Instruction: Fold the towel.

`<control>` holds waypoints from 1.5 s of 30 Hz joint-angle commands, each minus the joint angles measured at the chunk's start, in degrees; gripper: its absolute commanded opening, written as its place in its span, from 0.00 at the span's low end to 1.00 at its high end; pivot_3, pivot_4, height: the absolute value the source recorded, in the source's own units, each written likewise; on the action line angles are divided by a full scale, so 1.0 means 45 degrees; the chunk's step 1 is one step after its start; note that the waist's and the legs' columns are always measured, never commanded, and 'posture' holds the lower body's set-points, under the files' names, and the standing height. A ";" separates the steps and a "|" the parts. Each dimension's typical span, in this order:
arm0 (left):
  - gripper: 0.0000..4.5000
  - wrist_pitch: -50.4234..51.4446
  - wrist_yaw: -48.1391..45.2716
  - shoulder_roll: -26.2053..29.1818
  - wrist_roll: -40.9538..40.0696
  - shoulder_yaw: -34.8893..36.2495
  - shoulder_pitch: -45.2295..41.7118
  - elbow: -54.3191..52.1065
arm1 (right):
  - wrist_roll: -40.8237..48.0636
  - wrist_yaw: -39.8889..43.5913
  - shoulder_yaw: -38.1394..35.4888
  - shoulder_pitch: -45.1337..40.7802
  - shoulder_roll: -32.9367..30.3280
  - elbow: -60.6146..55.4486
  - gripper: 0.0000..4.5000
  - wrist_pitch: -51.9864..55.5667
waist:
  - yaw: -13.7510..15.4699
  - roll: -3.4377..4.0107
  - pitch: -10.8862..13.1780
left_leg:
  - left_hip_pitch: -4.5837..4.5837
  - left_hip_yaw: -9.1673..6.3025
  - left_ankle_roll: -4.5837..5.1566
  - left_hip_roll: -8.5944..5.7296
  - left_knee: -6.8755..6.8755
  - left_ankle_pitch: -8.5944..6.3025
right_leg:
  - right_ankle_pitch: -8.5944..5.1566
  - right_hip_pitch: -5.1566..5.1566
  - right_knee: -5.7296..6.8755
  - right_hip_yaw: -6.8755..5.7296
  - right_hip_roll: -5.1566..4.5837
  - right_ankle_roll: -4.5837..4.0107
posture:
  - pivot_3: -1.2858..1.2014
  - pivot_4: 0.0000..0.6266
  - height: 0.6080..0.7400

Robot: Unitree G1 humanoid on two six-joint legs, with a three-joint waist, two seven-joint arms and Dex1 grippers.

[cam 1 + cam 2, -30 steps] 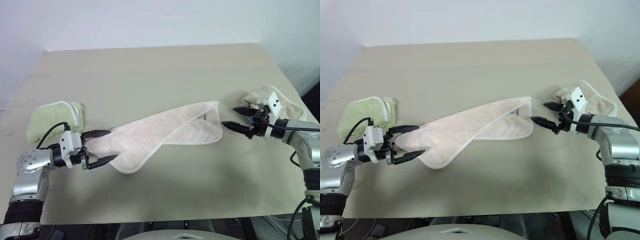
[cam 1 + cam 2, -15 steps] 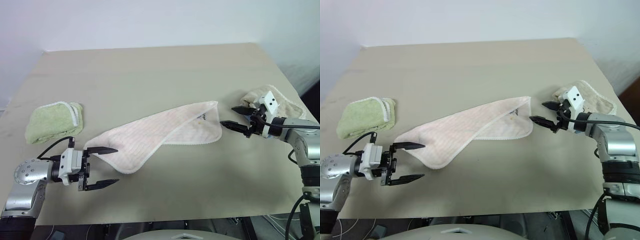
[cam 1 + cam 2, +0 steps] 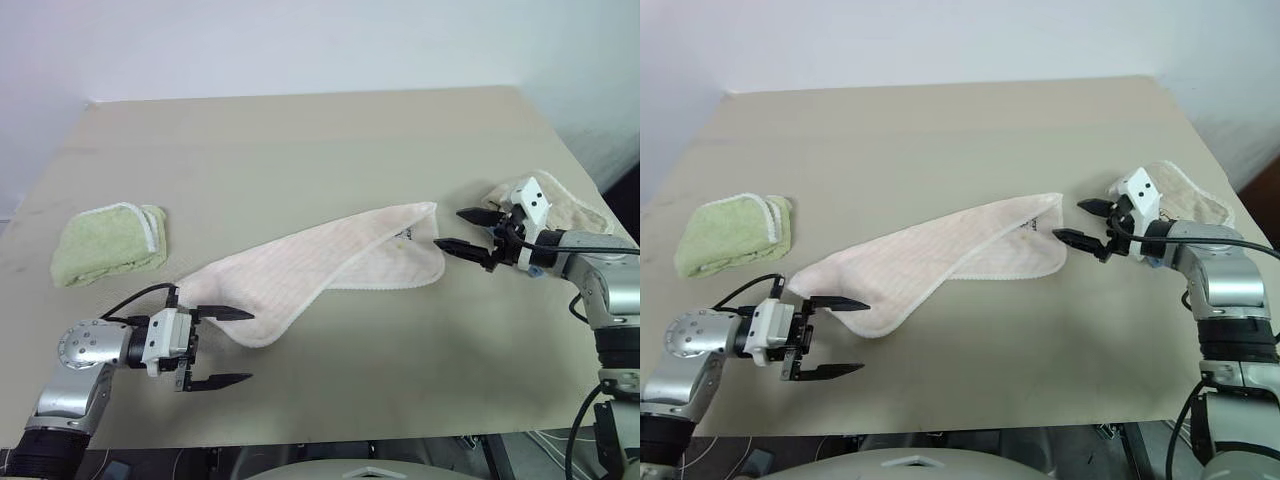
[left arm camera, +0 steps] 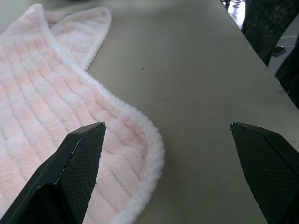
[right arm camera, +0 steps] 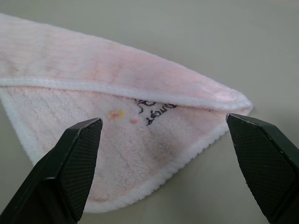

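Towel slanting between my two wide-open tools

The pink towel [image 3: 320,265] lies on the desk [image 3: 300,140], long axis running between my tools; right tool [image 3: 468,232] faces its embroidered corner, left tool [image 3: 222,347] flanks its near corner, both empty.

I'm watching my left gripper [image 3: 232,347] edging back toward the towel [image 3: 320,265]: a second ago its spread fingers were straddling the near-left corner, and now that corner is lying just ahead of the upper fingertip, untouched. The towel's near-left end is lying flat.
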 commanded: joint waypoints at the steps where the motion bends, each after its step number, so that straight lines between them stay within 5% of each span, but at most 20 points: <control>1: 1.00 -0.0248 0.0091 -0.0140 0.0249 -0.0299 -0.0248 0.0242 | 0.0087 0.0263 -0.0230 0.0223 -0.0412 -0.0771 0.99 -0.0176 | 0.0002 0.0000 0.0000 | 0.0000 0.0000 0.0000 -0.0001 0.0000 0.0000 | 0.0004 0.0001 -0.0001 0.0000 -0.0001 0.0007 | 0.52 0.24 0.91; 16: 1.00 0.0356 -0.0171 -0.0622 0.0471 -0.1382 -0.1267 0.1880 | 0.0422 0.0042 -0.0709 0.0730 -0.0681 -0.1676 0.99 0.0341 | -0.0002 0.0001 -0.0001 | 0.0001 0.0000 0.0001 0.0000 0.0012 0.0001 | 0.0006 0.0002 0.0005 0.0000 0.0000 0.0011 | 0.52 0.24 0.91; 29: 0.00 -0.0076 -0.0480 -0.0687 0.0552 -0.1415 -0.1500 0.2593 | 0.0581 -0.0193 -0.0929 0.0880 -0.0563 -0.1960 1.00 0.0616 | -0.0009 0.0002 -0.0001 | 0.0001 0.0000 0.0001 0.0000 0.0011 0.0001 | 0.0005 0.0003 0.0005 0.0000 -0.0001 0.0010 | 0.52 0.24 0.91; 45: 0.00 -0.0629 -0.0675 -0.0513 0.0710 -0.1163 -0.2910 0.4297 | 0.0592 -0.0304 -0.0773 0.0514 -0.0567 -0.1763 1.00 0.0446 | 0.0001 0.0005 -0.0003 | 0.0005 -0.0001 0.0002 0.0002 0.0022 0.0002 | 0.0006 0.0006 0.0015 -0.0002 0.0003 0.0011 | 0.52 0.24 0.91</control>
